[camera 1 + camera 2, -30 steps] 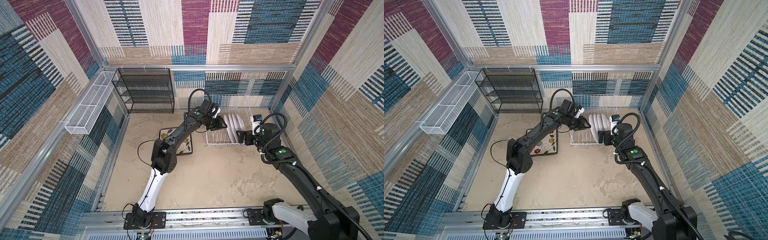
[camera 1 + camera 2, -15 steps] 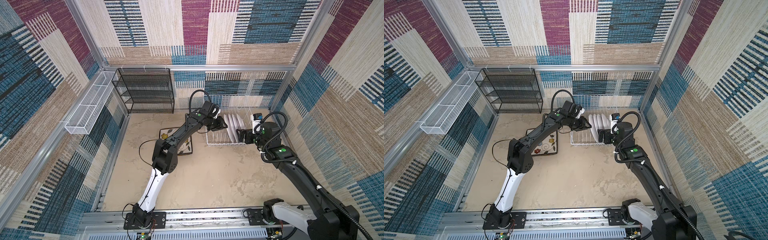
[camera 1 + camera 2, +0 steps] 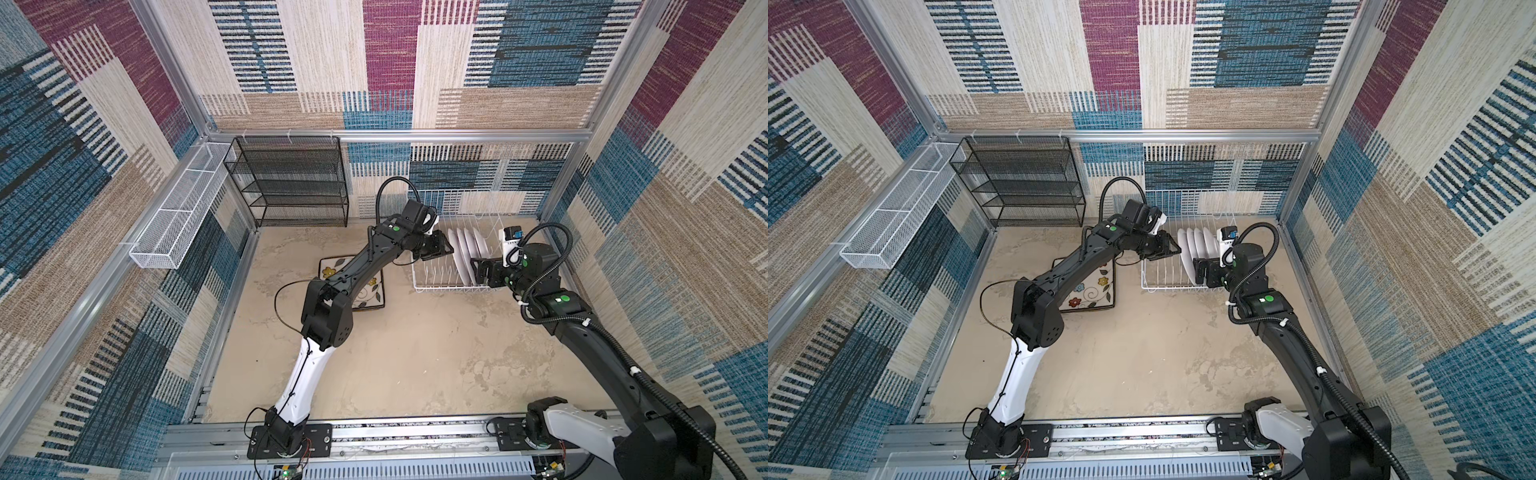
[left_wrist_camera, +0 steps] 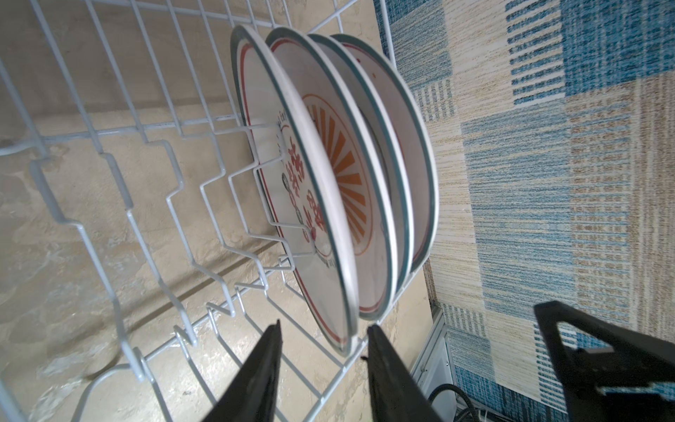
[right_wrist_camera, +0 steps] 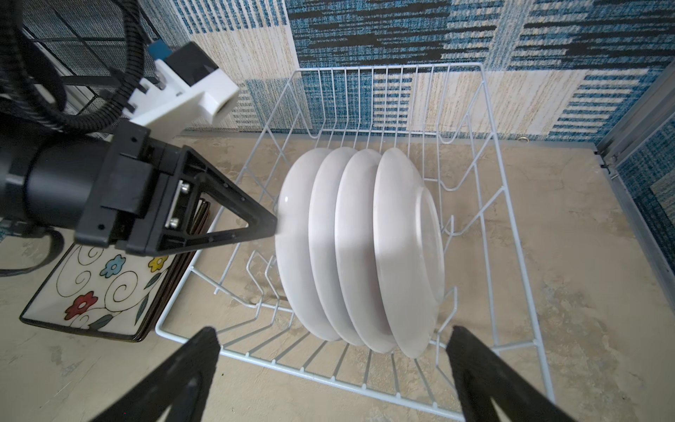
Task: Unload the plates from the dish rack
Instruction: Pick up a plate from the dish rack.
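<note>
Nearest, at 6 o'clock, an aluminium rail (image 3: 415, 434) carries both arm bases. Beyond it a mottled beige floor (image 3: 415, 365) runs back to woven patchwork walls (image 3: 390, 62) in blue, cream, tan and magenta. At about 10 o'clock from the floor's middle a stack of square plates (image 3: 1090, 293) lies flat, flower faces up. Just beside it, at about 1 o'clock, stands the dish rack (image 3: 436, 287). Four round plates (image 5: 358, 248) stand on edge in the rack's 3 o'clock end, patterned faces toward 9 o'clock and plain white backs toward 3 o'clock. The left gripper (image 4: 323, 332) meets them from 9 o'clock. Its jaws are partly apart and straddle the rim of the outermost plate, with a sliver of gap on each side. The right gripper (image 5: 334, 334) sits at the rack's near rim, at about 4 o'clock from the plates. Its jaws are spread wide, holding nothing, and the plates' lower edges show between them. The left arm (image 3: 324, 316) rises from 7 o'clock, bends at the elbow, and reaches toward 1 o'clock across the square plates. The right arm (image 3: 582, 332) leans from 5 o'clock toward 11, with its wrist turned toward 9 o'clock. Farthest back, a black mesh shelf unit (image 3: 291, 187) stands against the far wall at 11 o'clock. A long white mesh basket (image 3: 174, 224) hangs on the 9 o'clock wall.
</note>
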### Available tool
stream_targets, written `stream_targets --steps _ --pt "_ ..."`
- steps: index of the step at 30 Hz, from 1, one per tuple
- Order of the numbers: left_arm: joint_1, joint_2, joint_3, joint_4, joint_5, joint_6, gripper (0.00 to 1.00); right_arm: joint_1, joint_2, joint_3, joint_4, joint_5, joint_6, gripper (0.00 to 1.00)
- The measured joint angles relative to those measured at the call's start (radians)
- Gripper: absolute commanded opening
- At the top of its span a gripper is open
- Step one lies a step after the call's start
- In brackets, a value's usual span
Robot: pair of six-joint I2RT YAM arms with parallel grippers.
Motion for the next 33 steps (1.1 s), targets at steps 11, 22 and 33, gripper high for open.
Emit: stream_targets --steps 11,22,33 --pt "-0.024 0.056 0.035 0.045 -0.002 -0.053 0.34 -0.001 -0.002 -0.001 0.008 0.0 0.0 1.0" --pt "-0.04 0.056 0.016 0.108 -0.05 -0.102 0.15 -0.001 -0.003 -0.007 0.013 0.0 0.001 1.0" --pt "-0.053 -0.018 -0.129 0.226 -0.097 -0.135 0.0 -0.003 -0.006 -0.01 0.015 0.0 0.008 1.0"
